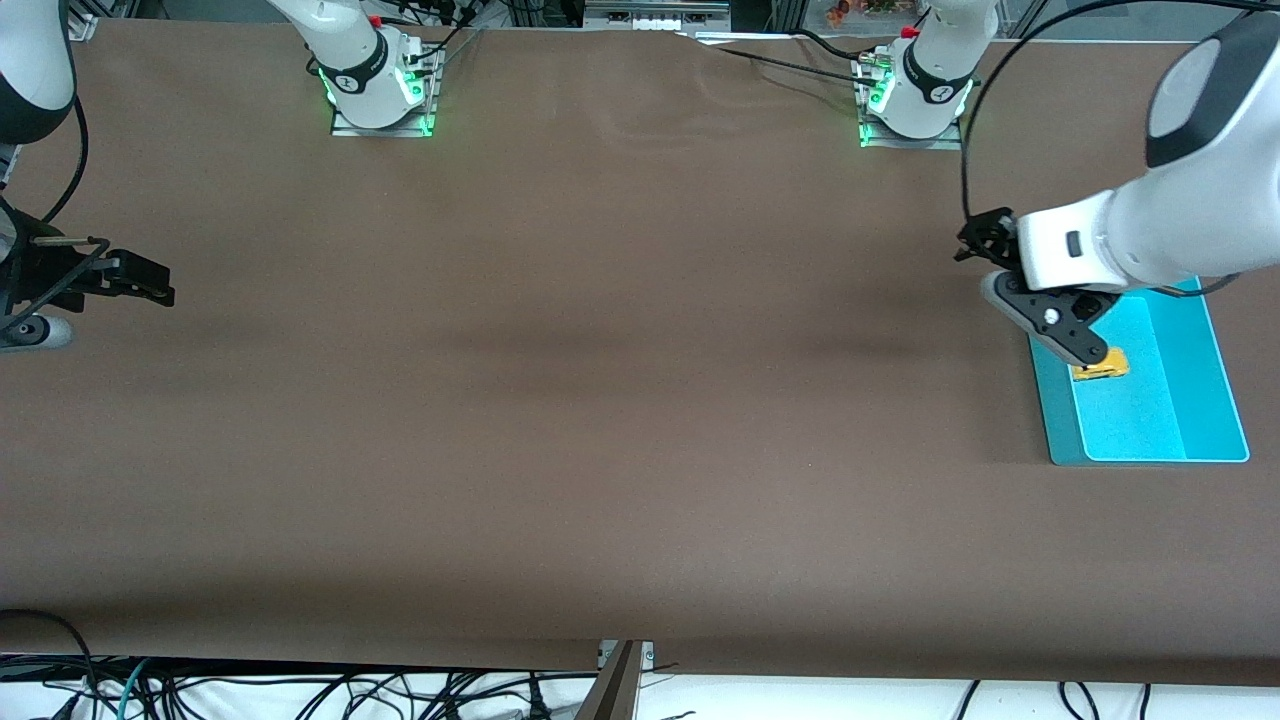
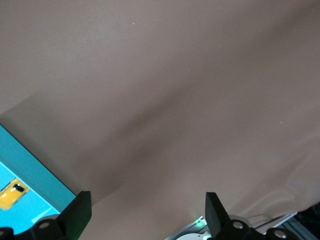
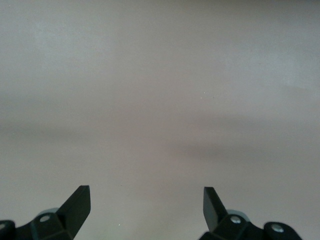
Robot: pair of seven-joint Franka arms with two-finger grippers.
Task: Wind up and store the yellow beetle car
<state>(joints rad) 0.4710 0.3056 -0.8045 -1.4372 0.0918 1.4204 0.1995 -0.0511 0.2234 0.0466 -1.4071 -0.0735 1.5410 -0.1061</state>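
Observation:
The yellow beetle car (image 1: 1102, 367) lies inside the cyan bin (image 1: 1215, 380), close to the bin wall on the right arm's side. It also shows in the left wrist view (image 2: 11, 192), on the floor of the bin (image 2: 37, 176). My left gripper (image 1: 1078, 342) hangs tilted high above the car and that bin wall. In the left wrist view it (image 2: 146, 202) is open and empty, with brown table between the fingers. My right gripper (image 1: 150, 283) waits over the table edge at the right arm's end, open and empty in its own view (image 3: 146, 200).
The brown table (image 1: 600, 400) spreads wide between the two arms. The arm bases (image 1: 378, 90) (image 1: 915, 100) stand at the edge farthest from the front camera. Cables hang below the near edge.

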